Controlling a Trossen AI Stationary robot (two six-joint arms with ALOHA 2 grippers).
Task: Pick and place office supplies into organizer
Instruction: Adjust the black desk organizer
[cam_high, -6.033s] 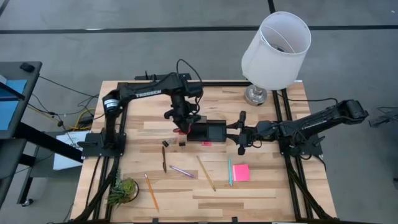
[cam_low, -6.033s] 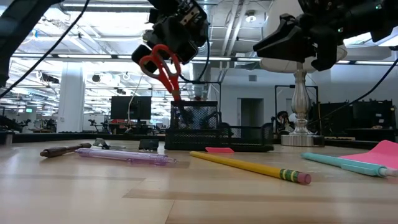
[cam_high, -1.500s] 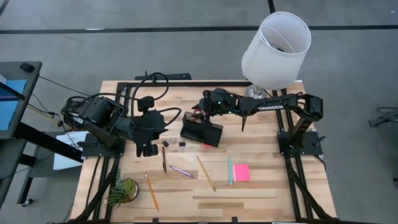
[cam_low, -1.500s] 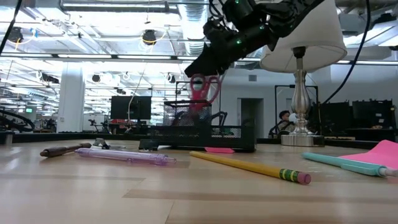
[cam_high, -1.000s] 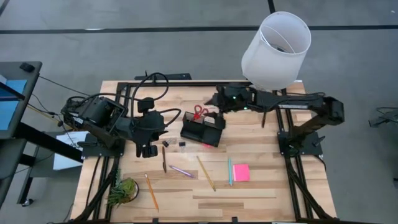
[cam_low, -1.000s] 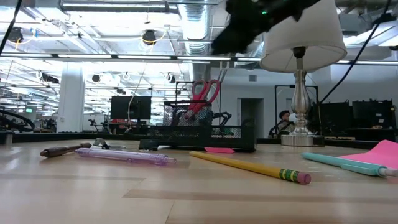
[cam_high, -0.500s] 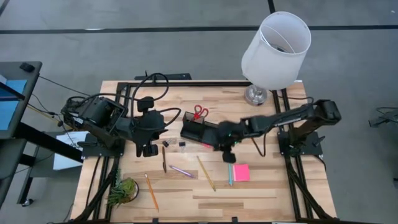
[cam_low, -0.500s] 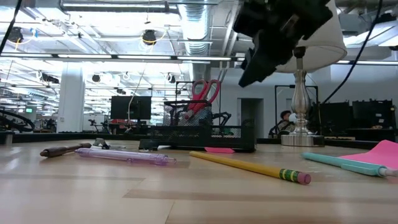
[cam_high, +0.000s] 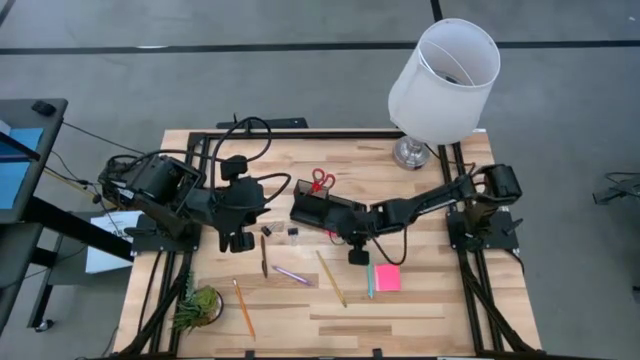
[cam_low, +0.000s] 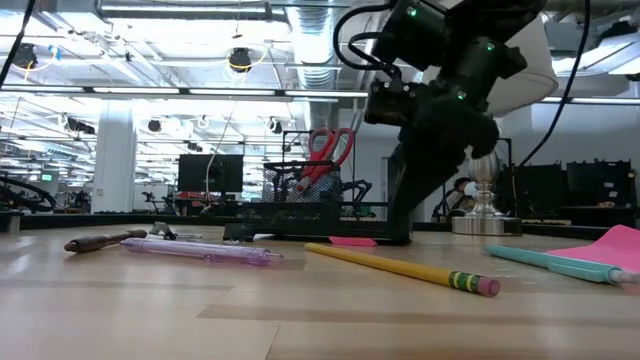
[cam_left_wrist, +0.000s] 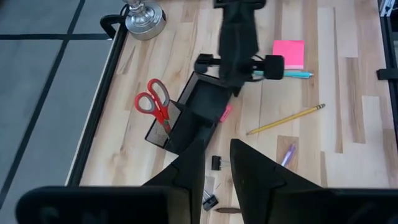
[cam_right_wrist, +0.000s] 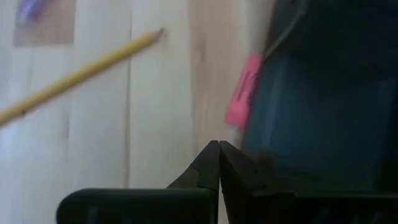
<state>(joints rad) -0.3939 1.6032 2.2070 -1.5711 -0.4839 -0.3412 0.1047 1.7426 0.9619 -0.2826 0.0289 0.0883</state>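
Red-handled scissors (cam_high: 320, 181) are stood in the black mesh organizer (cam_high: 325, 212) at centre, beside which the right gripper (cam_high: 356, 247) is lowered, fingers pressed together

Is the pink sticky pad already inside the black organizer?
No, the pink sticky pad lies on the table, apart from the black organizer.

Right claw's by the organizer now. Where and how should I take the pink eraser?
Take the pink eraser across its short width, coming straight down. It lies flat on the table, hard by the organizer wall, so set one finger carefully on that side. The right claw, shut, must open first.
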